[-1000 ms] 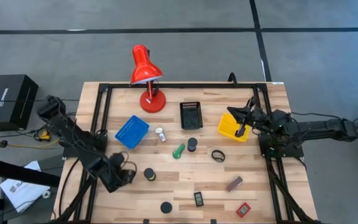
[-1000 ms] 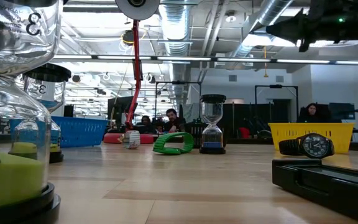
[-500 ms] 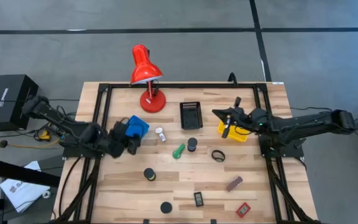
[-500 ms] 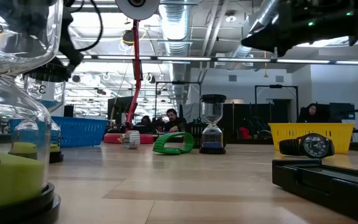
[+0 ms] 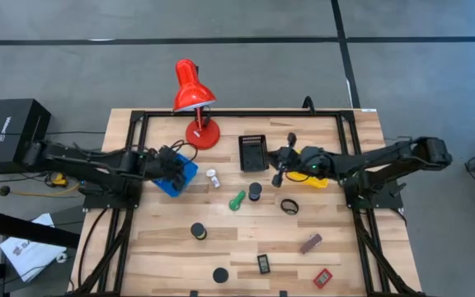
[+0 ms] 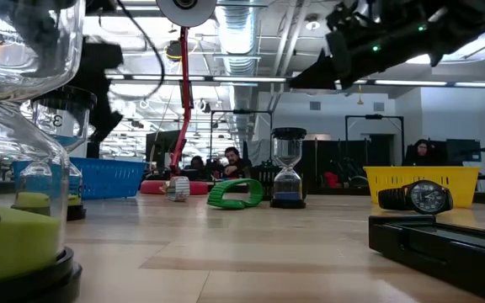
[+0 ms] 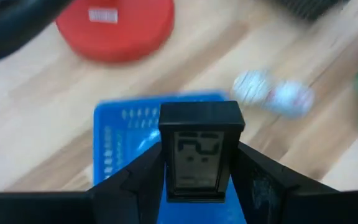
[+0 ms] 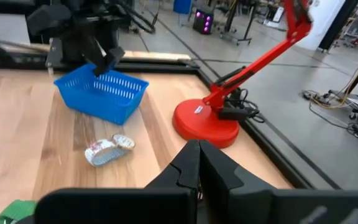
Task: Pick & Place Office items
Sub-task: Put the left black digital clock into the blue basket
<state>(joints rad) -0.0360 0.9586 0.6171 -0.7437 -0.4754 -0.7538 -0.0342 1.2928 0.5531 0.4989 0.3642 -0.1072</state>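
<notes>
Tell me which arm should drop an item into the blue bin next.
Left. Its gripper holds a small black digital clock right over the blue bin, while the right gripper sits empty, jaws closed, near the black bin.

My left gripper (image 5: 174,167) is over the bin (image 5: 177,173) at the table's (image 5: 246,239) left, a small clock (image 7: 200,151) between its fingers. Behind the bin stands the lamp (image 5: 196,103); right of the lamp's base lies a tray (image 5: 253,152). My right gripper (image 5: 280,169) hangs between the tray and the far-right bin (image 5: 317,177). A silvery watch lies just right of the left bin, then a green watch, a timer (image 5: 255,191) and a black watch. Nearer the front are two sand timers, a block (image 5: 310,243) and a tag (image 5: 323,278).
</notes>
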